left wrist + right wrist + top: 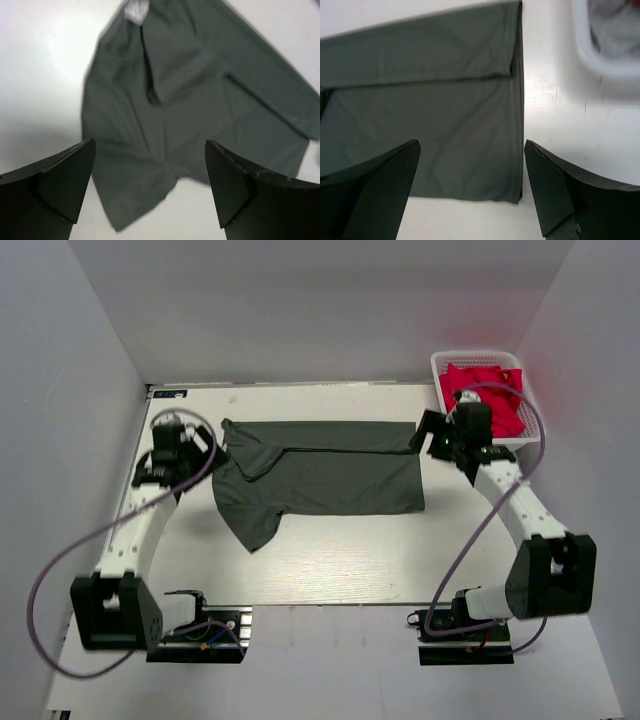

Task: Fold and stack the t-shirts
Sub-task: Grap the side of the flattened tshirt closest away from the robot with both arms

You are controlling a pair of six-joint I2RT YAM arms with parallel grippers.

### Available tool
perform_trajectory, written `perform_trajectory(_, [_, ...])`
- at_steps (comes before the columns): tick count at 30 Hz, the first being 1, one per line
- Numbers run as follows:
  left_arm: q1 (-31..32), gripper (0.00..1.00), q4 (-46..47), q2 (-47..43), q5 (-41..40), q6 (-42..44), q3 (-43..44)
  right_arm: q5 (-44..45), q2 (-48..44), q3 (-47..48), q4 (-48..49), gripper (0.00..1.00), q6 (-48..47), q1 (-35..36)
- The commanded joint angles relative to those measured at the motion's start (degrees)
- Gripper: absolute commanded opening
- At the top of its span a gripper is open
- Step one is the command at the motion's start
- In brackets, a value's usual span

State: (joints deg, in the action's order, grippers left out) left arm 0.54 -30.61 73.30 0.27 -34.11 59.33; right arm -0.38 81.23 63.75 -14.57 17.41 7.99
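Lying part-folded between parted left hand [150,144] and right hand [472,142]: grey t-shirt [330,480]

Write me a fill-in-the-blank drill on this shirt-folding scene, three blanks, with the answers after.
1. The dark grey t-shirt lies spread on the white ____.
2. The red-pink shirts sit in the white mesh ____.
3. The left gripper and right gripper both stand ____, holding nothing.
Missing words: table; basket; open.

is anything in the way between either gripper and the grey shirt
Nothing visible does. The left gripper and right gripper hover with jaws open over opposite ends of the grey t-shirt; the white basket sits off to the side.
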Motion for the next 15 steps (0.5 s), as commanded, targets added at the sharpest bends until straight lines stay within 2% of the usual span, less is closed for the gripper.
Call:
perform_trajectory(1, [0.43,1.0,3.96,-11.19,9.0,-4.65,-13.51,-1.81,-6.24,-8.88,2.79,0.9,6.22,-0.34])
perform_trajectory(2, [0.43,1.0,3.98,-13.68,10.43,-4.65,-15.8,-1.38,-10.7,-13.69,2.88,0.9,7.8,-0.26])
perform_trajectory(7, [1.66,1.0,3.19,-22.58,17.74,-6.14,-27.94,-1.72,-19.08,-22.25,6.74,0.9,13.44,-0.34])
perform_trajectory(10, [2.8,1.0,3.19,-23.73,18.97,-6.76,-34.09,-1.99,-20.15,-22.61,5.17,0.9,13.62,-0.43])
perform_trajectory(15, [6.84,0.91,6.43,-22.5,19.6,-8.6,-39.28,-0.5,-19.71,-23.58,3.05,0.9,12.91,-0.43])
